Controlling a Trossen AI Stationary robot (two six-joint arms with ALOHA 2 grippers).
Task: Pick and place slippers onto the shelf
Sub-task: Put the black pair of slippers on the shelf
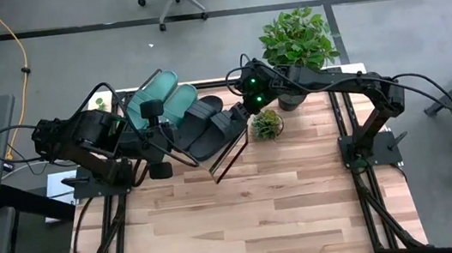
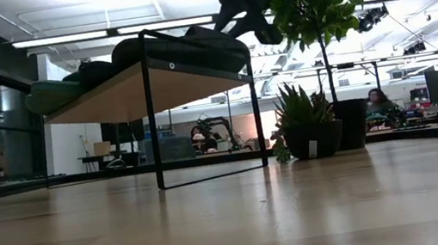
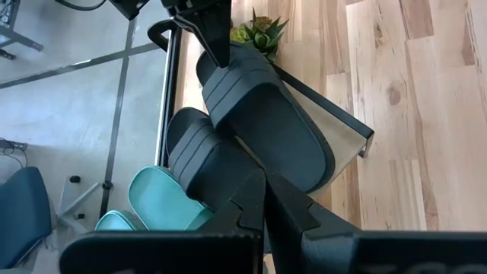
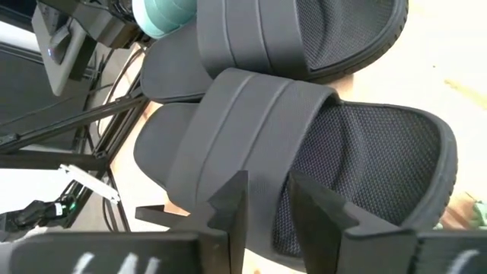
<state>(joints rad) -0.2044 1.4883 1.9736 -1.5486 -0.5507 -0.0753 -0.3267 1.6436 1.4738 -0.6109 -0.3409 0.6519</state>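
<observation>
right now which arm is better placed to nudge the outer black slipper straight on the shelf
Right: the right gripper is nearly shut at the strap of that black slipper on the shelf. The left gripper sits by the inner black slipper.

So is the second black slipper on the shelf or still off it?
On. Both black slippers lie side by side on the shelf beside the teal pair; the right gripper's nearly shut fingers are at the strap of one.

We cannot tell whether the left gripper (image 3: pixel 265 199) touches the black slipper (image 3: pixel 213 164) just beyond its tips, since its fingers cover the contact. Beyond it, the teal slippers (image 3: pixel 152 202) are partly hidden by the black one. Under the right gripper (image 4: pixel 266 199), the nearer black slipper (image 4: pixel 304 152) hides part of the shelf.
</observation>
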